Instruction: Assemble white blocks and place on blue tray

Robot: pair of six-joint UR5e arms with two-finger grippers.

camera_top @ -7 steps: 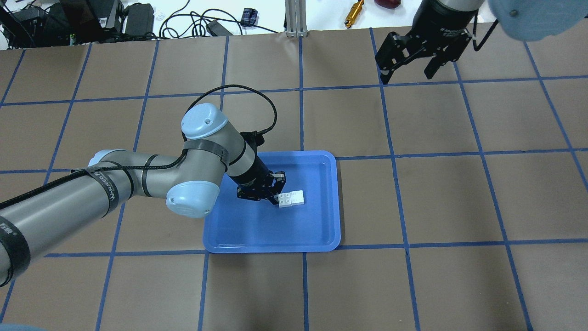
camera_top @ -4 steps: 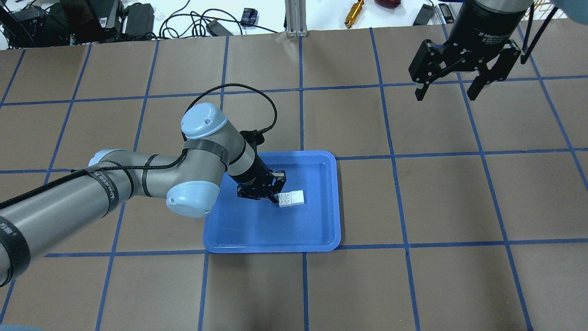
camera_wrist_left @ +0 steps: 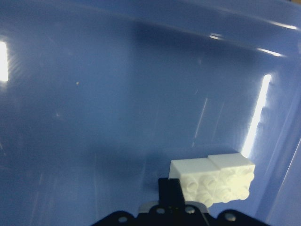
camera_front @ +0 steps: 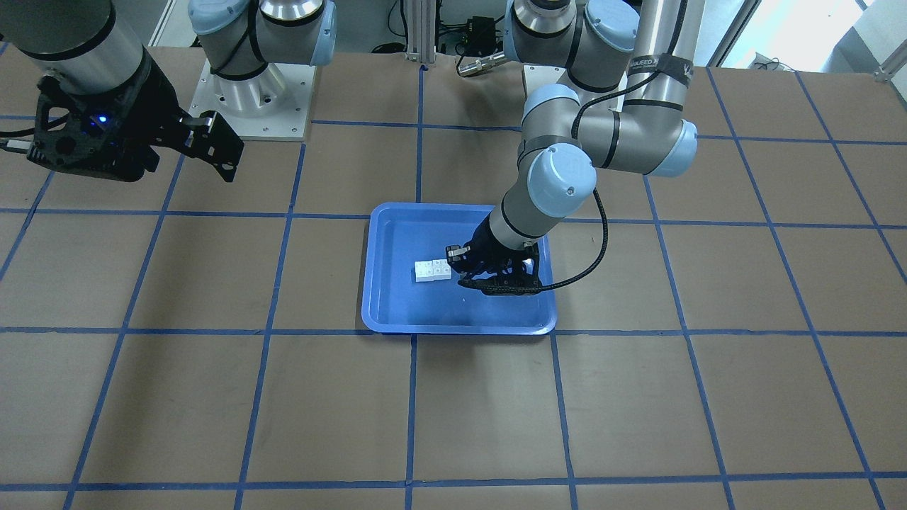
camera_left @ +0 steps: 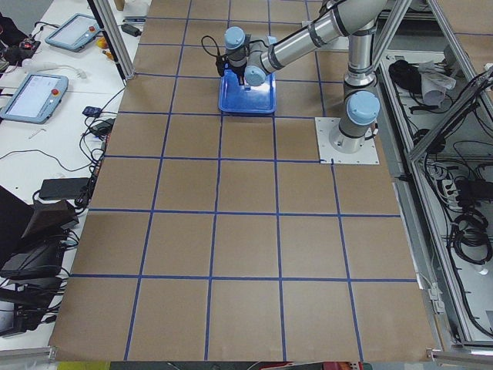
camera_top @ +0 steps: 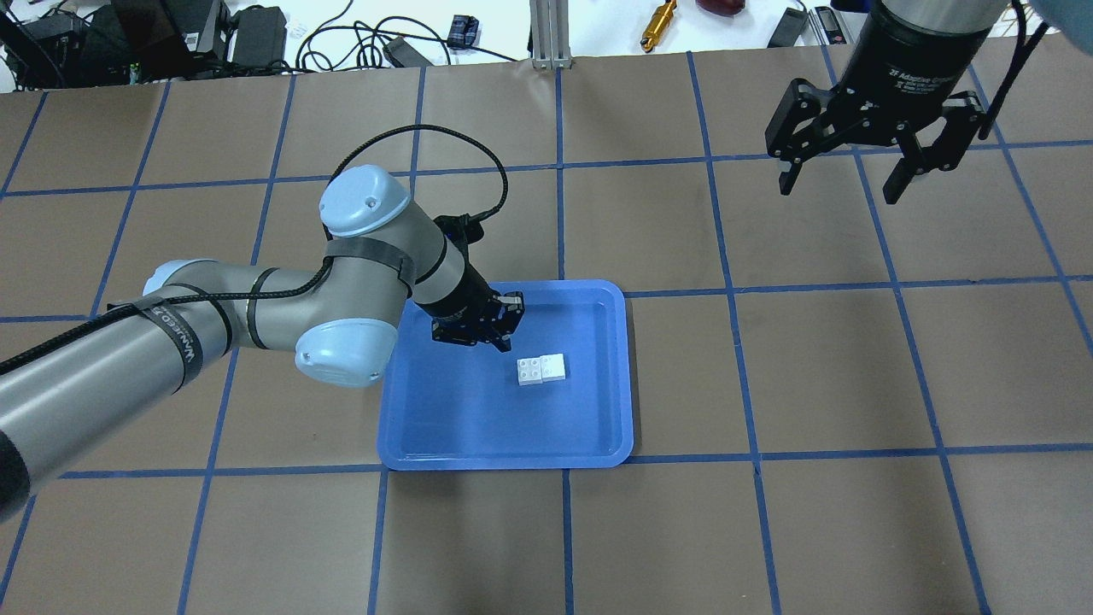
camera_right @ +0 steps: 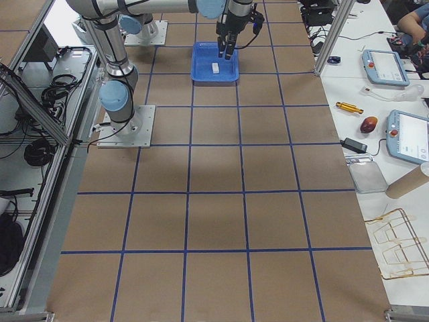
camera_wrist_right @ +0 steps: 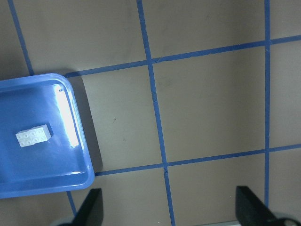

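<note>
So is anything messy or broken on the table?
Nothing stands out. The joined white blocks rest inside the blue tray, with no damage that shows, and the left tool is shut near them, not gripping them.

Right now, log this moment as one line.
white blocks: joined, lying in tray | left gripper: shut, over tray, clear of blocks | right gripper: open, empty, far from tray

White print "2F Adaptive…" on black body of right gripper (camera_top: 838, 186), line under it too small to read, white caps on black strap (camera_top: 175, 337) round left arm (camera_top: 85, 393), approx "WANUED", not sure, no other legible txt.
</note>
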